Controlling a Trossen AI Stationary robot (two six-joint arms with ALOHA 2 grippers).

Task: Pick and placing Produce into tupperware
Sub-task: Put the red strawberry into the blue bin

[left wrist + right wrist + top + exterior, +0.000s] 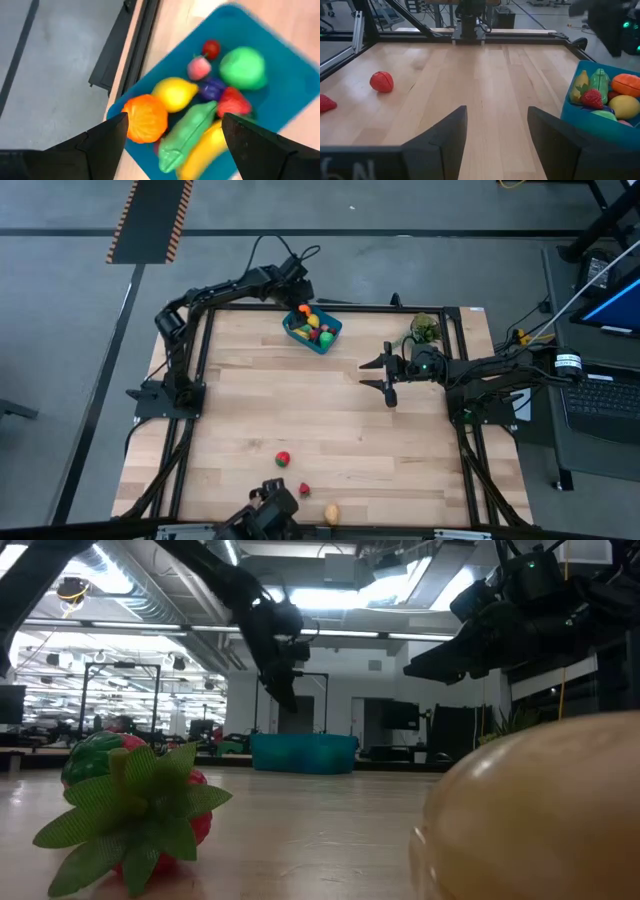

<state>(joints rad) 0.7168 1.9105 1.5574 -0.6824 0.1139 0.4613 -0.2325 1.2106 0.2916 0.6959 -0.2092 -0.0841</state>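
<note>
Low view, nearest first: tan rounded piece (545,810) filling the near right corner, strawberry (135,805) with green leaves at near left, both on the wood table (320,830). Same two in the high view as yellowish piece (331,513) and small red piece (304,489) at the near edge. Red tomato-like piece (283,459) a bit farther in; missing from the low view, clear in the right wrist view (381,81).

Mid-table: right gripper (387,374) hovering over bare wood, right of centre, fingers parted, nothing between them. Own wrist view confirms: only table between the fingers (442,137).

Far side: blue tupperware (328,341) near the far edge, angled. Low view gives only a teal side wall (303,753), contents hidden. Left gripper (301,293) above its far-left end, jaws apart, empty. Left wrist view looks straight down between the fingers (107,140) and lists the load: orange (145,117), lemon (175,93), green pod (187,131), banana (205,147), strawberry, purple piece (212,89), pink piece (198,68), small red piece (211,48), green round piece (243,67). Right wrist view catches part of the same pile from the side.

Leafy sprig (425,329) at the far right edge, seen in the high view, also faintly at right in the low view.
</note>
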